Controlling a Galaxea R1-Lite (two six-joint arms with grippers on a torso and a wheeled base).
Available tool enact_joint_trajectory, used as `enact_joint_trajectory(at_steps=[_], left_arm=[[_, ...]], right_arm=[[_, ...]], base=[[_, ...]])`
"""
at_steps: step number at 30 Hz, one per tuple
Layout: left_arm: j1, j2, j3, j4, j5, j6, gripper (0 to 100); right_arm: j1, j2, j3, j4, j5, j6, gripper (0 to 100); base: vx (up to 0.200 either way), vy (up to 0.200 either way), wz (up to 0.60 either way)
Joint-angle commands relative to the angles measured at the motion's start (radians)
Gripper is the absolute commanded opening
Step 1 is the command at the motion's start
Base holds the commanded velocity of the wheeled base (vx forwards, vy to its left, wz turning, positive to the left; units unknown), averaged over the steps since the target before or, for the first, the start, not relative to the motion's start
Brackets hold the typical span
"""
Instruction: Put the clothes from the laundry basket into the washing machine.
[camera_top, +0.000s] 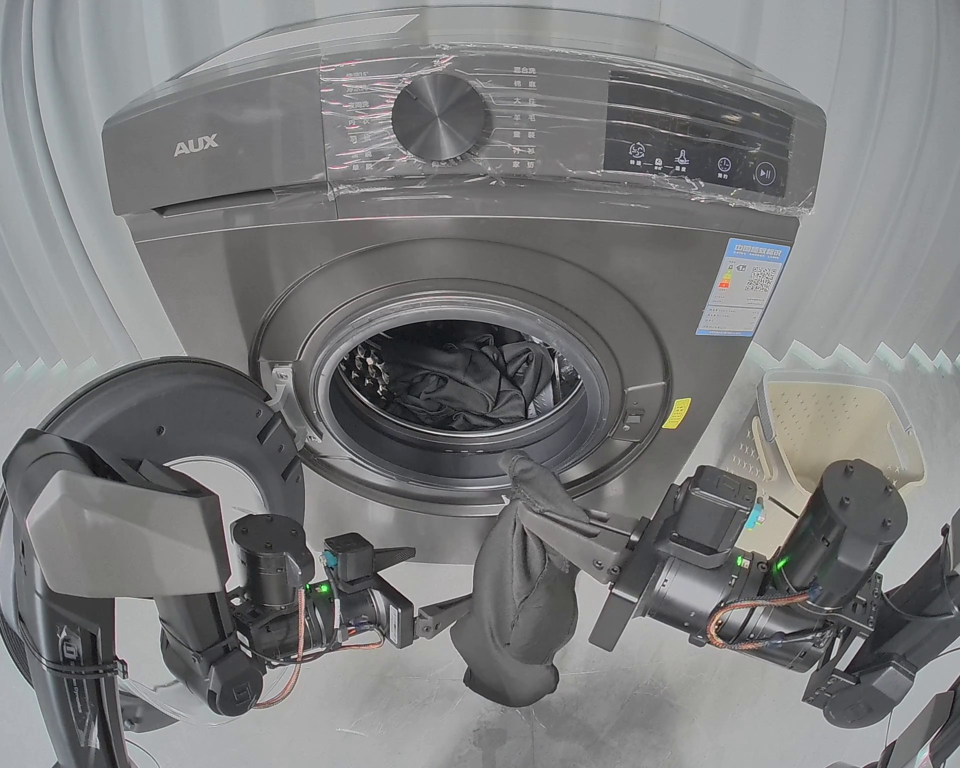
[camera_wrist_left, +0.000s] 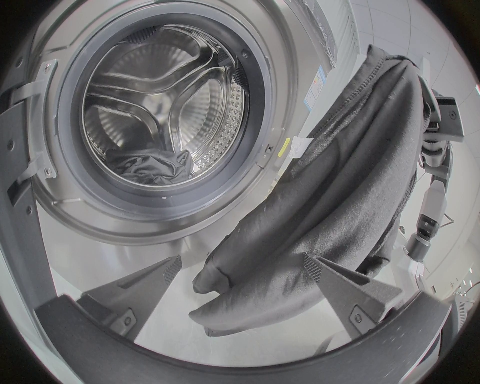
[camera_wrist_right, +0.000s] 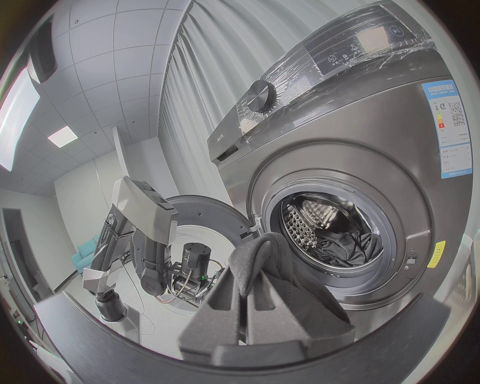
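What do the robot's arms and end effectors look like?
Both arms are dark grey to black, built from chunky cylindrical joints; the left arm carries a light grey angular cover, the right arm a round black housing. A copper-coloured cable loops at each wrist beside a small green light. The left end effector and right end effector have dark wedge-shaped fingers with ribbed pads.

Washing machine (camera_top: 230, 270) satin metal; drum (camera_wrist_left: 150, 100) glossy steel; garment (camera_top: 520, 600) matt cloth; laundry basket (camera_top: 830, 420) plastic.
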Motion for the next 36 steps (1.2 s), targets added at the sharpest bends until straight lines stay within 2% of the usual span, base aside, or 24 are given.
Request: enact_joint_trajectory(at_steps=[1, 4, 11, 23, 30, 36], left_arm=[[0.014, 0.031, -0.07, 0.001, 0.004, -0.01, 100], [0.046, 0.044, -0.107, 0.004, 0.014, -0.01, 100], [0.057, 0.081, -0.144, 0.003, 0.015, -0.012, 100], [-0.028, 0.089, -0.134, 0.0, 0.012, -0.001, 100], [-0.032, 0.08, -0.13, 0.0, 0.012, 0.0, 100], [-0.055, 0.055, -0.076, 0.0, 0.007, 0.005, 100]], right_arm=[[0.004, 0.007, 0.011, -0.004, 0.002, 0.001, 0], [0.001, 0.002, 0.028, -0.004, 0.002, 0.001, 0], [0.001, -0.005, 0.051, -0.006, 0.005, -0.001, 0], [-0.01, 0.022, -0.017, -0.004, 0.004, -0.001, 0], [-0.067, 0.03, -0.018, 0.005, -0.001, -0.007, 0], [-0.067, 0.053, -0.055, 0.01, -0.002, -0.008, 0]], base=[[0.0, 0.0, 0.0], [0.0, 0.0, 0.0], [0.0, 0.0, 0.0], [0.0, 0.0, 0.0], [0.0, 0.0, 0.0], [0.0, 0.0, 0.0]])
